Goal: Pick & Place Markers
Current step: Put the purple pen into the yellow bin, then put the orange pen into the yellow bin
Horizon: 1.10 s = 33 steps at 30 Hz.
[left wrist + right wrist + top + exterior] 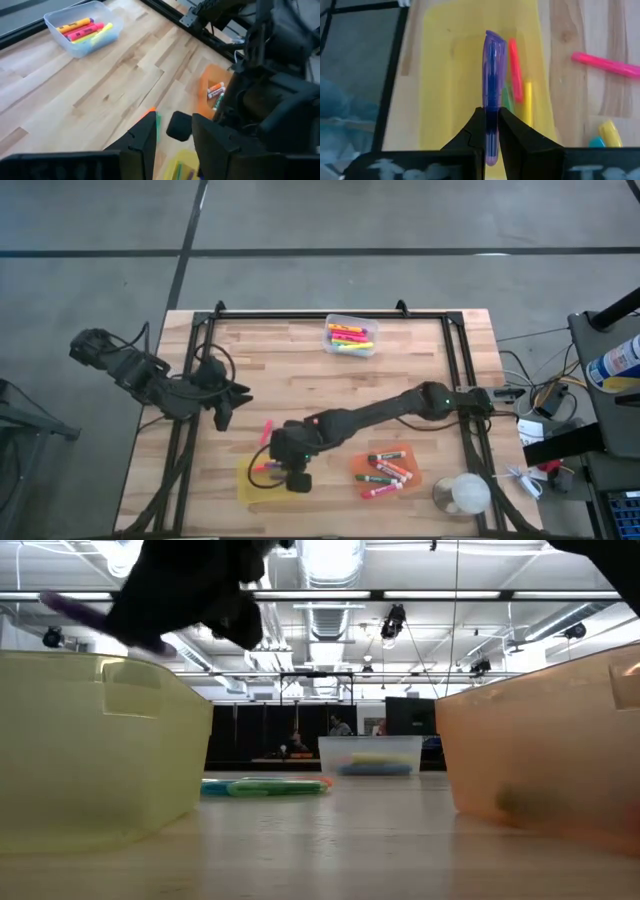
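My right gripper (pixel 491 131) is shut on a purple marker (pixel 494 70) and hangs over the translucent yellow bin (pixel 252 480), where red, yellow and green markers (pixel 516 75) lie. The low view shows this gripper (pixel 190 590) above the yellow bin (pixel 90 740), the purple marker (pixel 90 615) sticking out sideways. Pink (pixel 605 65), yellow (pixel 610 134) and blue markers lie loose on the table beside that bin. My left gripper (pixel 175 145) is open and waits near the table's left side (pixel 232 405), touching nothing. My right gripper pinches the purple marker near one end (pixel 491 117) between its two fingers, coming from above. A short stub shows behind the fingers and the long part (pixel 495 50) reaches out past them. The marker is lifted clear, slightly tilted, above the yellow bin.
An orange bin (pixel 388 472) with white-barrelled markers stands right of the yellow one. A clear bin (pixel 351 336) with neon highlighters sits at the far edge. A clear round object (pixel 462 495) lies at the near right corner. Bare wood (pixel 300 375) lies in the middle.
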{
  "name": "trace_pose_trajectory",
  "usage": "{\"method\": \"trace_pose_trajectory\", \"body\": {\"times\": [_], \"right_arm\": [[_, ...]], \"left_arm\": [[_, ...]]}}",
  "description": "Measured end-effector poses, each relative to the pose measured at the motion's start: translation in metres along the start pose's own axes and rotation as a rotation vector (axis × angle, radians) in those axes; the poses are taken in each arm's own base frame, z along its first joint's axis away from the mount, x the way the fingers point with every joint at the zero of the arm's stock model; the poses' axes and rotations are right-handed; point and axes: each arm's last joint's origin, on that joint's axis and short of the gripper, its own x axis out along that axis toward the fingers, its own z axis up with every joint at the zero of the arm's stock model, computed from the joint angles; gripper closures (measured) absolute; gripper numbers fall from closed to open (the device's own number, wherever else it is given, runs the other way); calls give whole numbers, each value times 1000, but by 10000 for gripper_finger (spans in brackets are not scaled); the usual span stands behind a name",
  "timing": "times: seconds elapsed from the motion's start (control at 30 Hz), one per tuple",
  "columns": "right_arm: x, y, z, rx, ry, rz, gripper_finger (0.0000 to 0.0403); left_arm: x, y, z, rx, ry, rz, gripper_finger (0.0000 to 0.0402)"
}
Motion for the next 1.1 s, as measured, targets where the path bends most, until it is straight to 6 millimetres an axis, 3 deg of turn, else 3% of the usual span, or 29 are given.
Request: {"method": "trace_pose_trajectory", "body": {"times": [0.27, 0.7, 1.1], "right_arm": [[11, -4, -12, 69, 46, -19, 372], [11, -7, -11, 88, 34, -50, 244], [6, -7, -10, 89, 38, -51, 237]], "left_arm": [[-7, 5, 2, -16, -15, -17, 282], [-7, 5, 3, -22, -15, -18, 282], [-7, 5, 3, -23, -15, -18, 282]]}}
